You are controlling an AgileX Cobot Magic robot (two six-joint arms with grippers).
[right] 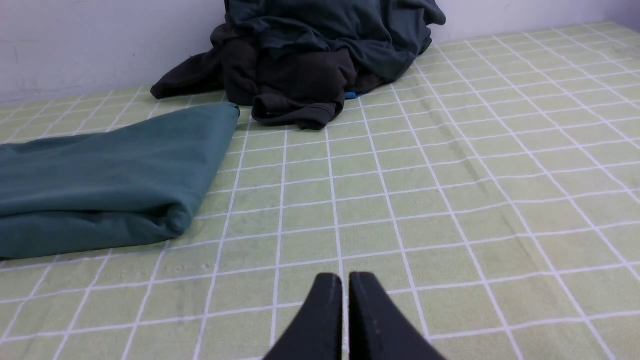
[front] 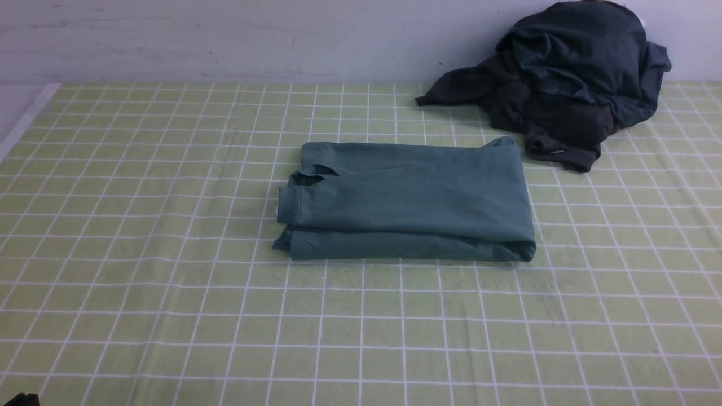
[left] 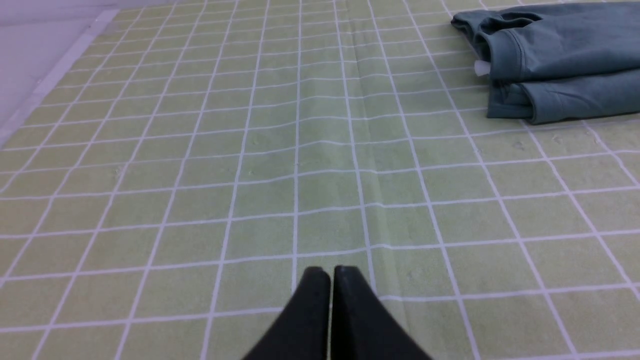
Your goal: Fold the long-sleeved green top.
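Both end effectors (left: 332, 274) (right: 346, 280) are closed on nothing, top (front: 412, 192) lying ahead between them; a sloppy pinch could grab one layer and unfold it.

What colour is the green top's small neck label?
White; it shows best at the neck label in the left wrist view.

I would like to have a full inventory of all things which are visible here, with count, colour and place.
long-sleeved top: one, teal-green, folded, on the table
heap of garments: cannot count the pieces, dark charcoal to black, far right of the table
table surface: one, pale green with a light grid, under the garments
wall: one, whitish, behind the table
left pincer: one, dark, shut, above the table
right pincer: one, dark, nearly shut, holding nothing
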